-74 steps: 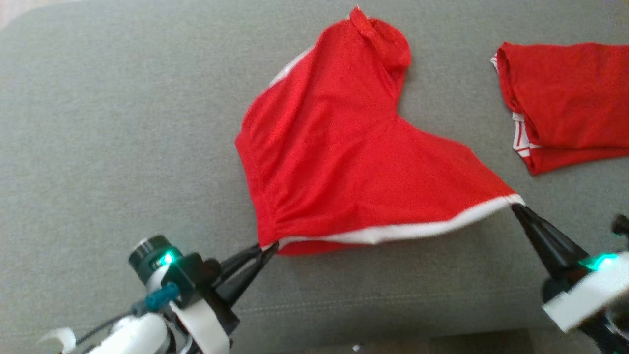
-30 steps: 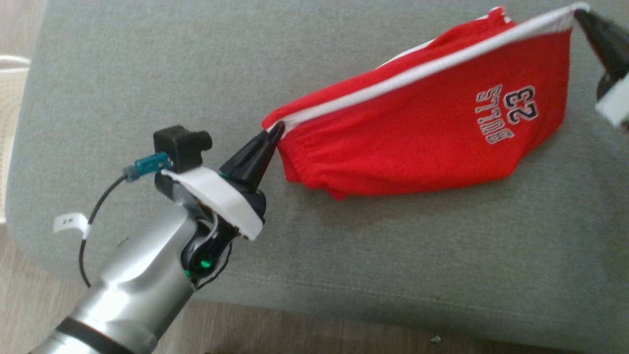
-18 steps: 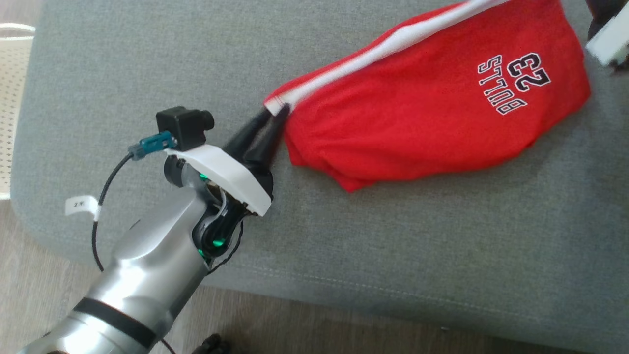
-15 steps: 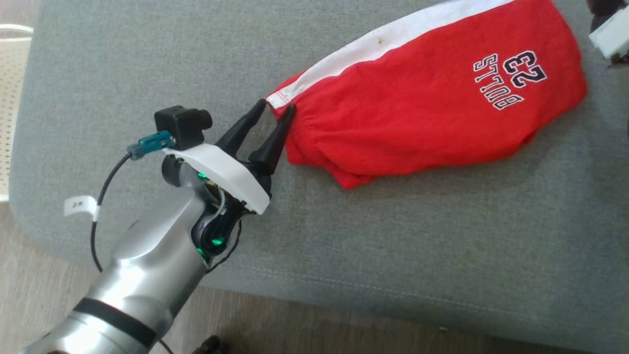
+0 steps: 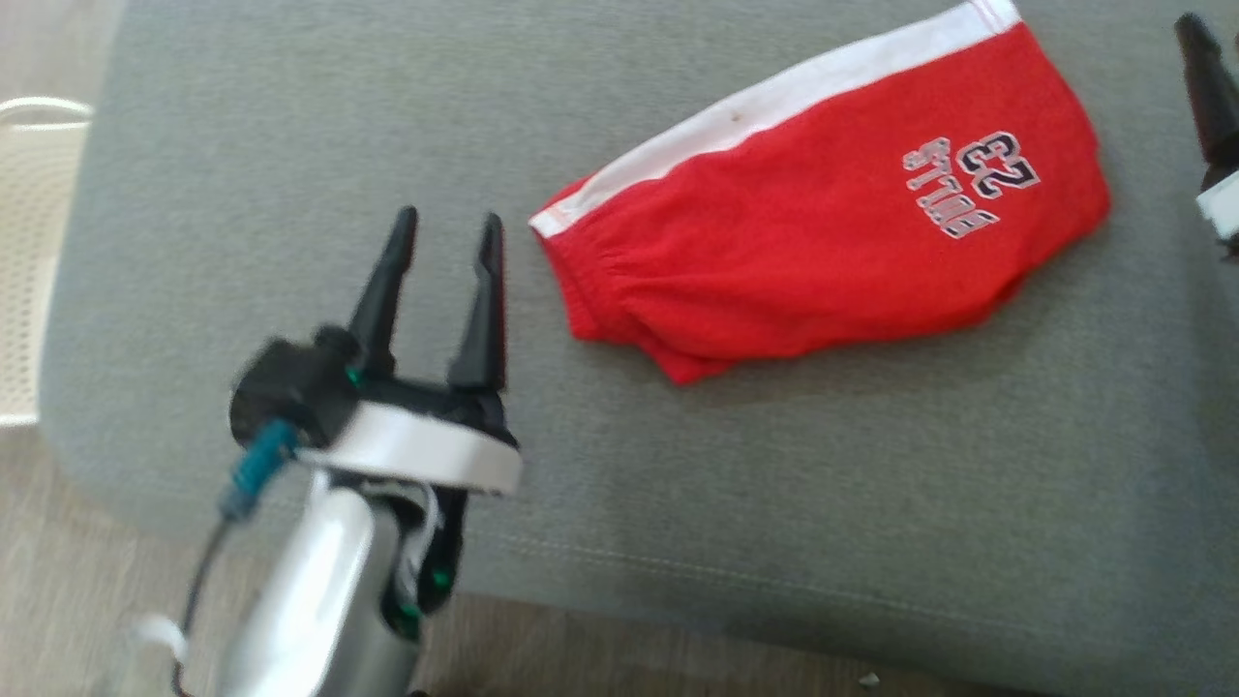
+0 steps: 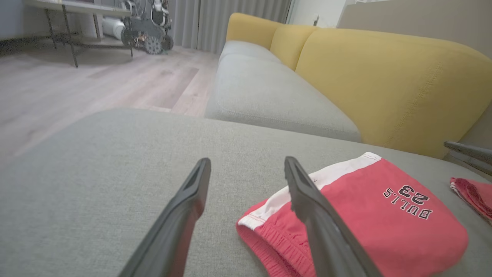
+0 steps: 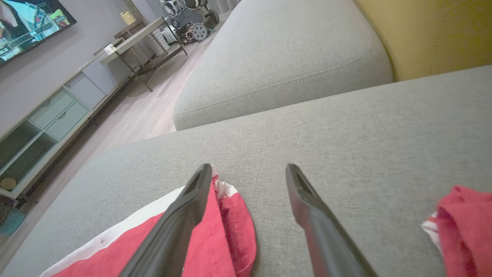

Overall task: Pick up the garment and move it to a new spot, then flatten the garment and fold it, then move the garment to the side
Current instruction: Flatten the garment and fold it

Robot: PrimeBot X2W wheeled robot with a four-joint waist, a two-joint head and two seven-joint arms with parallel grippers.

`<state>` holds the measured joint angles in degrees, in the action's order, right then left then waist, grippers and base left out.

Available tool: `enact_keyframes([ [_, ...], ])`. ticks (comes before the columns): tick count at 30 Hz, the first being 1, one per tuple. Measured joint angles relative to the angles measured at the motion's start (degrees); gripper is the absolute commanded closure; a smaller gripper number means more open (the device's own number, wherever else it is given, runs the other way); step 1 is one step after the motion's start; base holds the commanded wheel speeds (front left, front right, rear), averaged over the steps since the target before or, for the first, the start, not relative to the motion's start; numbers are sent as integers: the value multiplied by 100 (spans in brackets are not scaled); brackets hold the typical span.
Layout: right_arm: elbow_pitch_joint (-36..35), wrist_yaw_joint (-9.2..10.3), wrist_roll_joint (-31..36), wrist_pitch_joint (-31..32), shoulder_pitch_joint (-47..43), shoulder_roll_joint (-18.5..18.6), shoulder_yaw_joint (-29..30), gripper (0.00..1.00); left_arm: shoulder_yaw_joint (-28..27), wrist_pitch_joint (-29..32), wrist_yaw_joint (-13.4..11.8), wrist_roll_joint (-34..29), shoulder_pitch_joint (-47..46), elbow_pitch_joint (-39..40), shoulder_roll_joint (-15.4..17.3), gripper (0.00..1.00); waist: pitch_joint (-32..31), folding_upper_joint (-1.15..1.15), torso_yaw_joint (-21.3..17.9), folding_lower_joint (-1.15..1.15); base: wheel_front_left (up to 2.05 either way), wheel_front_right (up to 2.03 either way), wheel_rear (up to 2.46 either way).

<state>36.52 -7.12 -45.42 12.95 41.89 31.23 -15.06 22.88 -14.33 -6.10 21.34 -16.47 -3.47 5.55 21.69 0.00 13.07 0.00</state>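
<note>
The left gripper (image 5: 449, 218) and right gripper (image 7: 248, 169) gape wide, empty, near the limp, light red jersey shorts (image 5: 823, 242), likely best pinched at 2 corners of the white side stripe.

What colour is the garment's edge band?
White band on the red garment; clearest in head view.

Silver forearm (image 5: 310, 590) carries white band (image 5: 416, 455), teal connector (image 5: 254, 467), black left gripper (image 5: 449, 219)
</note>
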Motion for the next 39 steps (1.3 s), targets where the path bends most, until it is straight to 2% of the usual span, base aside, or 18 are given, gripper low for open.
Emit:
enact_keyframes([
  [5, 441, 0, 40, 67, -3, -2, -202, 0, 98, -37, 64, -617, 388, 467, -218, 0, -62, 0, 342, 0, 0, 0, 0],
  [9, 1087, 0, 304, 352, -3, 10, -323, 0, 282, -37, 160, -750, 579, 530, -257, 0, -87, 0, 659, 0, 0, 0, 0],
  [14, 1499, 0, 387, 664, 98, 14, -420, 0, 315, -37, 156, -755, 714, 527, -272, 0, -139, 0, 956, 0, 0, 0, 0],
  [15, 1552, 0, 387, 749, 132, 19, -448, 16, 313, -37, 147, -755, 713, 528, -272, 0, -162, 0, 981, 0, 0, 0, 0],
  [16, 1583, 0, 387, 825, 160, 23, -478, 64, 314, -37, 125, -754, 713, 534, -274, 0, -186, 0, 999, 0, 0, 0, 0],
  [17, 1592, 0, 379, 855, 167, 22, -498, 100, 314, -37, 104, -749, 713, 544, -276, 0, -207, 0, 1009, 0, 0, 0, 0],
  [24, 1660, -1, 220, 566, 154, -56, -531, 100, 283, -37, 100, -757, 714, 573, -276, 0, -271, 0, 837, 0, 0, 0, 0],
  [32, 1596, -1, 10, -8, 85, -91, -434, 100, 208, -37, 115, -816, 714, 566, -276, 0, -370, 0, 364, 0, 0, 0, 0],
  [39, 1314, -1, 58, -254, -89, 104, -557, 100, 169, -37, 166, -886, 714, 537, -276, 0, -441, 0, -69, 0, 0, 0, 0],
])
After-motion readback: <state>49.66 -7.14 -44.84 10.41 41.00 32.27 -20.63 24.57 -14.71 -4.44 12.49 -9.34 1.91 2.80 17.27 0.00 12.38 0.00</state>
